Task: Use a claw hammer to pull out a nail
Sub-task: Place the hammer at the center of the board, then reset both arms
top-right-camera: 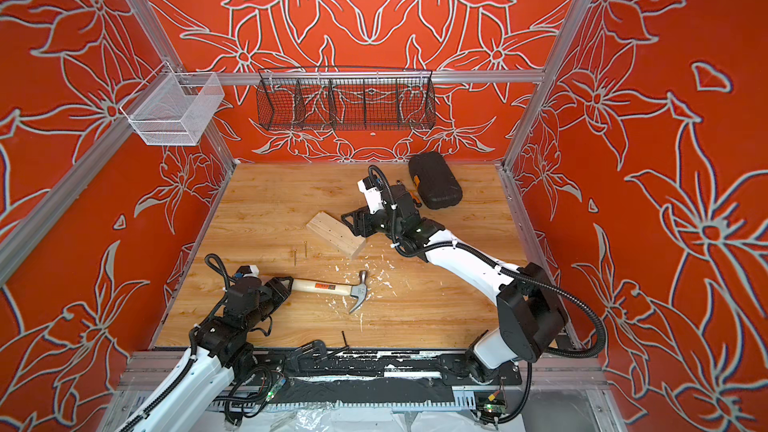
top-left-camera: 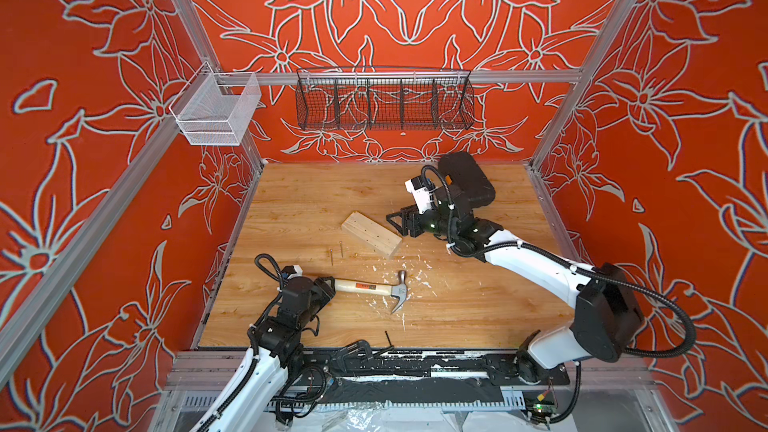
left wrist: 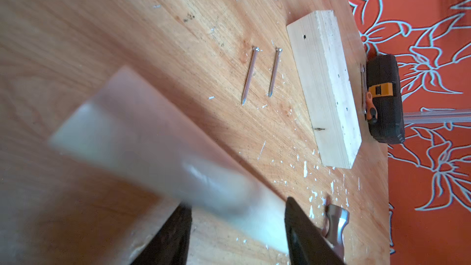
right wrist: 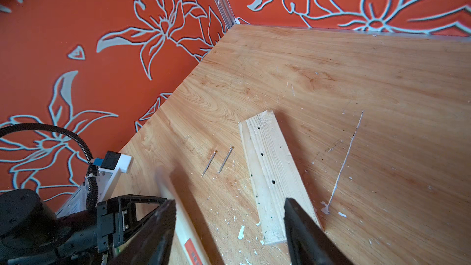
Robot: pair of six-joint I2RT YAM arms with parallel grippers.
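top views both show the worktop (top-left-camera: 478,313), wood block (top-left-camera: 372,234) at its middle, claw hammer (top-left-camera: 365,286) flat toward the near edge. left gripper (top-left-camera: 330,284) straddles the handle butt — clamped or slack, i cannot tell; right gripper (top-left-camera: 392,220) gapes empty beside the block. lifted by its butt, the head could droop onto the loose nails (top-left-camera: 341,248).

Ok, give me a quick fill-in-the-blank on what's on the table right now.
1. The fingers of the left gripper straddle the claw hammer's ___.
2. ___ loose nails lie beside the wooden block.
3. The block's holes hold ___ nails.
4. The latch on the black case is ___.
Answers: handle; two; no; orange.
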